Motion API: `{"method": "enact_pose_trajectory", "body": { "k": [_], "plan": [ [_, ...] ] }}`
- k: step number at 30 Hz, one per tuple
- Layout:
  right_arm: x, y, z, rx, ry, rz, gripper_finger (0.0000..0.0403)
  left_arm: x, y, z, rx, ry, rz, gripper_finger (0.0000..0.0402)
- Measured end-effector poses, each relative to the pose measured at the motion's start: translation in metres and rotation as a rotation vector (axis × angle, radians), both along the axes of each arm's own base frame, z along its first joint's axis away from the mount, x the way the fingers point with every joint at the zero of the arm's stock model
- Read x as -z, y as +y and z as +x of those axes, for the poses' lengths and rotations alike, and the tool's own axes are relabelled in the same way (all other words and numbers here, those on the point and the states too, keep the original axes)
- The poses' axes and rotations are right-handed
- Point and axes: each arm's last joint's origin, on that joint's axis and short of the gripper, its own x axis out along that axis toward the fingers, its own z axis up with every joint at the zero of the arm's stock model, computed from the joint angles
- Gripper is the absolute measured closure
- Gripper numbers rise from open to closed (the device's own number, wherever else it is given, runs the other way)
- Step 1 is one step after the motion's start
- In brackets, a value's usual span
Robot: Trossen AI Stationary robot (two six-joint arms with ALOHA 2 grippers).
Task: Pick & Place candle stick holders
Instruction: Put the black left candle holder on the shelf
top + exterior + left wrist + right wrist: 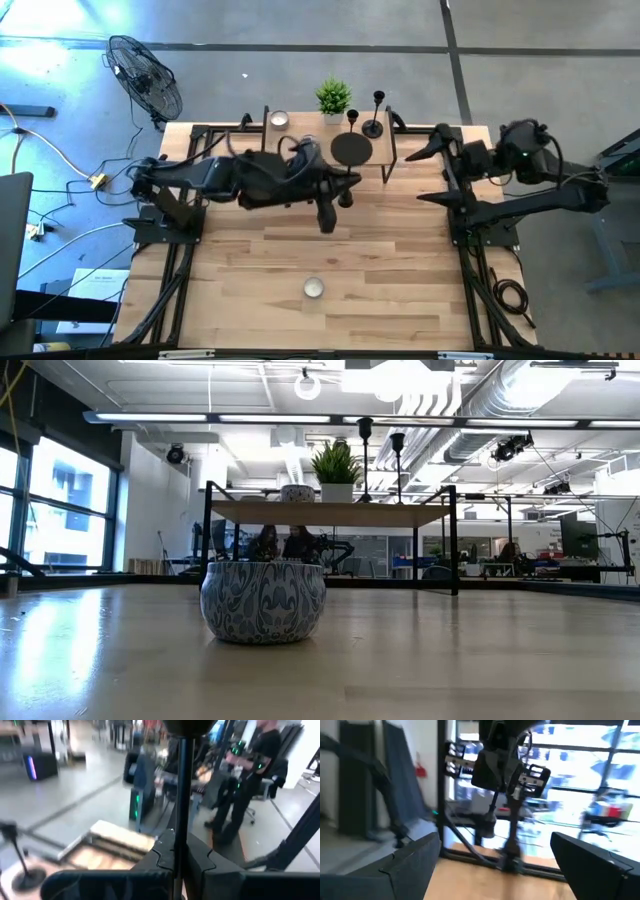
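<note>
I have the left claw (176,862) clamped on a candle stick holder (183,785) mid-desk, toward twelve o'clock, right claw (495,865) wide and idle; next I judge placement on the shelf (300,122).

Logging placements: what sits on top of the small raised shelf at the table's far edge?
On the shelf: a tealight, potted plant, two black candlestick holders. The round black disc covers part of it.
</note>
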Motion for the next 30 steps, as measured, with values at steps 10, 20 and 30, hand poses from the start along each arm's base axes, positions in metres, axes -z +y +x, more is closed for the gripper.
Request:
{"method": "enact_pose_trajectory", "body": {
  "k": [10, 20, 30],
  "plan": [
    [0.019, -0.001, -0.011, 0.298, 0.222, -0.150, 0.0027, 0.033, 0.041, -0.023, -0.051, 0.430, -0.262, 0.0397],
    [0.028, 0.002, 0.021, 0.407, 0.552, -0.334, 0.0027, 0.076, 0.069, -0.008, 0.243, 0.800, -0.617, 0.0397],
    [0.023, 0.030, 0.061, 0.313, 0.683, -0.620, 0.0053, 0.098, 0.106, 0.009, 0.433, 0.872, -0.863, 0.0397]
  ]
}}
